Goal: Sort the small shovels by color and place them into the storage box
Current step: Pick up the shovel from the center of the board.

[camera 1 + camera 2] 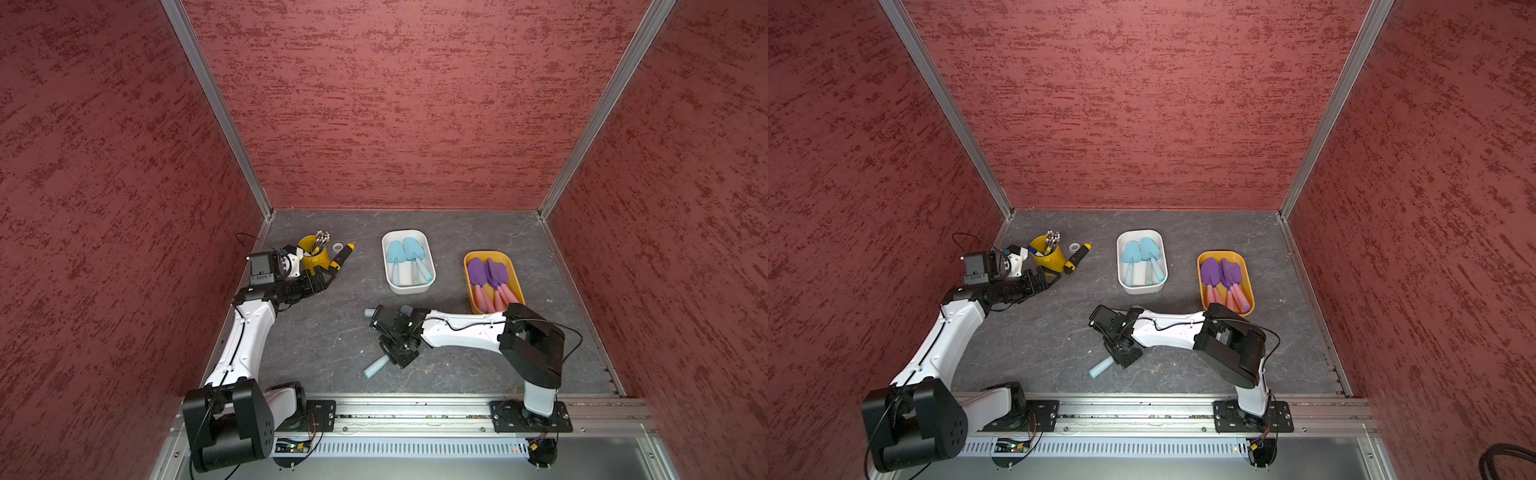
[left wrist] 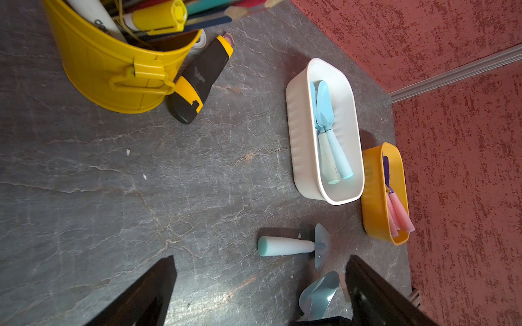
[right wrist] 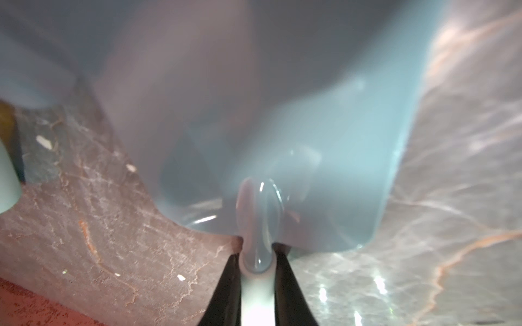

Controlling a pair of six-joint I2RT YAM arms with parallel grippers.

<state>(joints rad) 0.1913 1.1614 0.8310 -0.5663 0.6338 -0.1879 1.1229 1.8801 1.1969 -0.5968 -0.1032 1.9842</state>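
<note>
Right gripper (image 3: 257,255) clamps blue shovel (image 3: 324,169) over grey tabletop (image 3: 113,225).

From the middle of the grey marbled tabletop (image 1: 324,340), I have open floor at 8 to 9 o'clock. A white oval plastic tub (image 1: 409,289) blocks 12, an orange oval plastic tub (image 1: 485,253) 2, a yellow metal bucket (image 1: 313,262) 10, a light blue plastic shovel (image 1: 376,366) 7, my right arm (image 1: 461,328) 4.

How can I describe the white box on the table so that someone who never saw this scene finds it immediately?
On the dark grey tabletop between the red walls, two oblong boxes stand side by side toward the back. The white box is the one nearer the yellow bucket. Unlike the orange box with purple-and-pink shovels, it holds only light blue shovels.
</note>
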